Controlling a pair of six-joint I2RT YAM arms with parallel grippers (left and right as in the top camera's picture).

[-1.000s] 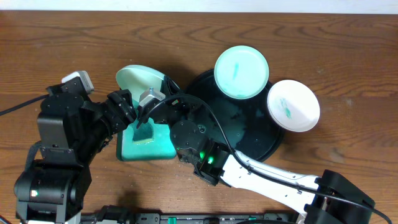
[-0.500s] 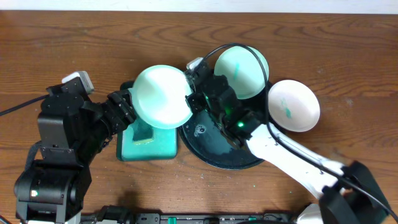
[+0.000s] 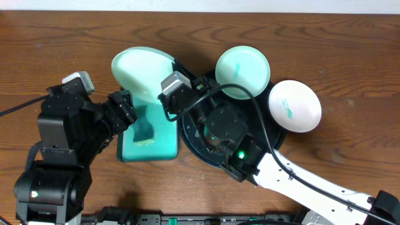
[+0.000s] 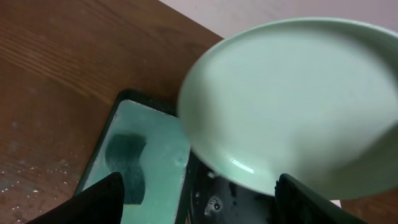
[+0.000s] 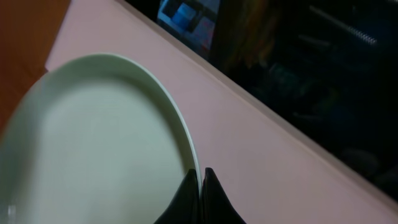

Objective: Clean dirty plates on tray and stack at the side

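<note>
Counts: three plates, two trays, one sponge, all on a brown wood-grain surface (image 3: 350,44).

The tray (image 3: 269,134) is big, round, glossy black with a raised rim. It sits mid-frame in the overhead view, partly under your right arm.

The plates are small, round, shallow and rimmed, with a smooth glazed look.
- Plate one (image 3: 140,72) is at upper left of centre, up off the surface and tilted, so it reads as an oval from overhead. The face you see is plain pale mint with a soft sheen. It overlaps the top of the teal tray.
- Plate two (image 3: 242,72) is mint with a teal streak through the middle. It overlaps the black tray's upper edge.
- Plate three (image 3: 295,105) is white with a teal smear near centre. It sits at the black tray's right edge, hanging out over the wood.

Your right hand (image 5: 200,186) is clenched on plate one's rim, fingertips pinched together with the thin edge between them.
Your left hand (image 4: 202,205) is released, with dark fingers spread wide at the bottom corners of its wrist view. It holds nothing, and plate one fills the upper right of the frame beyond it.

The teal tray (image 3: 159,147) is rectangular with rounded corners, just left of the black tray. A dark sponge (image 3: 145,131) lies in it, with a blocky shape and a rough texture.

Fine droplets speckle the wood at lower left of the left wrist view.
</note>
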